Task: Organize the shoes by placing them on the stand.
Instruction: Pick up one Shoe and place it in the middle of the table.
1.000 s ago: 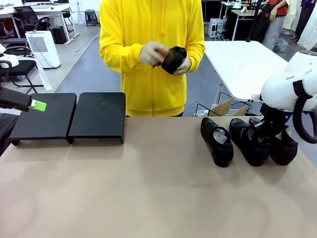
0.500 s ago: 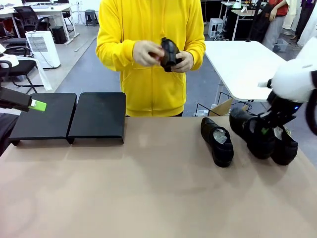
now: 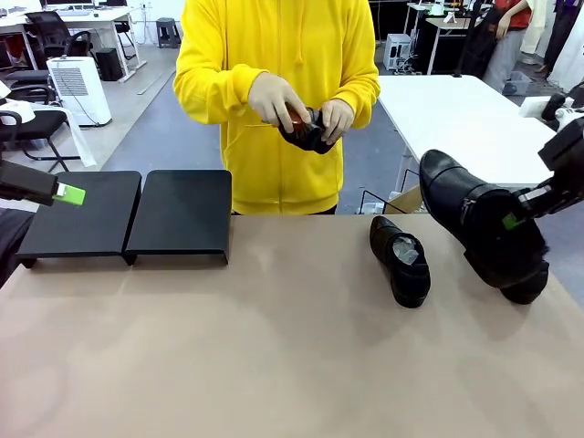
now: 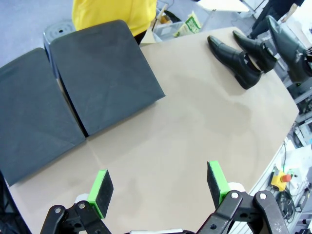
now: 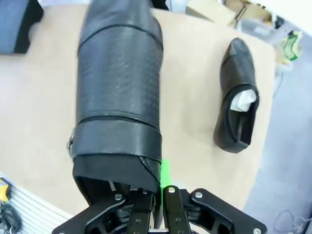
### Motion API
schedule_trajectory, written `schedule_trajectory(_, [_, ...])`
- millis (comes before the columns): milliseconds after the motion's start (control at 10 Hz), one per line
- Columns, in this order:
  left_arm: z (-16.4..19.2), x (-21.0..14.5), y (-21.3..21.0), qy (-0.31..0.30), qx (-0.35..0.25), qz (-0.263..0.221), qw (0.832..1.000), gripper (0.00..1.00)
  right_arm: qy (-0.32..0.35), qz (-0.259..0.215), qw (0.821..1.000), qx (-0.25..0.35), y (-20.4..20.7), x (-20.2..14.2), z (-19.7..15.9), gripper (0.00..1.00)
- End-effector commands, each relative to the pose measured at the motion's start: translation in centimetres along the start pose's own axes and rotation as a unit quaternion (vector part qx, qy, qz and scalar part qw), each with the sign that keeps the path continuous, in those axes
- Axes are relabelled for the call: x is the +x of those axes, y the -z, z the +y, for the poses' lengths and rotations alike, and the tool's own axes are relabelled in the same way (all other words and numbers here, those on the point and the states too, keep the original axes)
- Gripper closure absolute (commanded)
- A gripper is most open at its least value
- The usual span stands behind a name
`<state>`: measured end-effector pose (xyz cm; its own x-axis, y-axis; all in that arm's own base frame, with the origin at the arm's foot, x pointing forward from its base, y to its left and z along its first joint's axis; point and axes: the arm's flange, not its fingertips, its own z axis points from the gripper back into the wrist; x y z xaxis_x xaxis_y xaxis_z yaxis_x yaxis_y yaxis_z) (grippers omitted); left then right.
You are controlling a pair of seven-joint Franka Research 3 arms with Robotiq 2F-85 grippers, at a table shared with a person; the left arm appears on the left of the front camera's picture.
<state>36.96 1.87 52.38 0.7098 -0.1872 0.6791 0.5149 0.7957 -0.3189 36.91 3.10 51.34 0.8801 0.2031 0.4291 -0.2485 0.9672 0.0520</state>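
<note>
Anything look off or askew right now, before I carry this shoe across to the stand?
Nothing is spilled or damaged. The lifted shoe hangs tilted with its toe up, pinched at its heel end by the right gripper, so it might swing in transit. Another shoe is up in the person's hands, being worked on.

The stand [image 3: 132, 214] sits at the table's [image 3: 274, 365] far left corner. Near the far right corner lies one shoe [image 3: 400, 260], toe to the far edge. Right of it, by the right edge, lies a second shoe [image 3: 531, 285] — a third shoe [image 3: 474, 224] hangs above it in the right gripper [image 3: 516, 221]. Behind the far edge stands a person [image 3: 274, 73], holding a fourth shoe [image 3: 308, 132] in both hands.
</note>
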Motion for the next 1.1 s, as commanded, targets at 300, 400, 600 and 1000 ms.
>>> schedule_trajectory(300, [0.1, 0.0, -0.1, 0.006, -0.009, -0.006, 1.0, 0.0, 0.011, 0.02, 1.0, -0.009, 1.8, 0.5, -1.5, 1.0])
schedule_trajectory(400, [0.1, 0.0, -0.1, 0.006, -0.009, -0.006, 1.0, 0.0, 0.015, 0.026, 0.999, -0.028, 0.4, 0.7, 1.1, 1.0])
schedule_trajectory(600, [0.1, 0.0, -0.1, 0.006, -0.009, -0.006, 1.0, 0.0, 0.006, 0.012, 1.0, -0.026, -2.6, -0.7, 9.3, 1.0])
schedule_trajectory(1000, [0.1, 0.0, -0.1, 0.006, -0.009, -0.006, 1.0, 0.0, 0.028, 0.129, 0.987, 0.086, 1.6, -2.4, 19.9, 1.0])
